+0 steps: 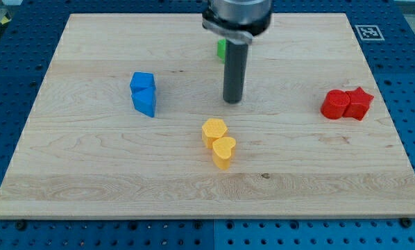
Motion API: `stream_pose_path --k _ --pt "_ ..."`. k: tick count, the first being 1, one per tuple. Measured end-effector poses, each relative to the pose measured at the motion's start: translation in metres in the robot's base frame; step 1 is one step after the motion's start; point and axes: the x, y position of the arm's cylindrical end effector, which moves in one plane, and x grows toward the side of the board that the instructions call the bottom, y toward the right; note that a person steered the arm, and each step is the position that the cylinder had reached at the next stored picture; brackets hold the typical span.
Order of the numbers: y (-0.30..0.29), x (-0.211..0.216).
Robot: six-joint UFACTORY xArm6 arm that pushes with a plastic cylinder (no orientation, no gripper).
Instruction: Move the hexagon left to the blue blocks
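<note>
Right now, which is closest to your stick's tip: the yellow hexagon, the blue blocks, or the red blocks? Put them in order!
From my tip:
1. Yellow hexagon, just below it, toward the view's left.
2. Blue blocks, off to the view's left.
3. Red blocks, farthest, at the view's right.

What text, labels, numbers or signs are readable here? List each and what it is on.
No readable words or numbers anywhere.
One sign only: a black-and-white square fiducial marker on the blue surface just outside the wooden board's edge, at the view's top right; it carries a pattern, no letters.
The blue blocks, yellow hexagon and my tip bear no markings.
</note>
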Motion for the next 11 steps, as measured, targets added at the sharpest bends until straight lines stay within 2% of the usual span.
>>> stream_pose_path --k 1,4,7,9,11 --pt "0.005 0.032" --pt "-0.018 0.067" --pt "-0.161 0.068" --pt "-0.211 0.066" --pt "-0.214 0.057"
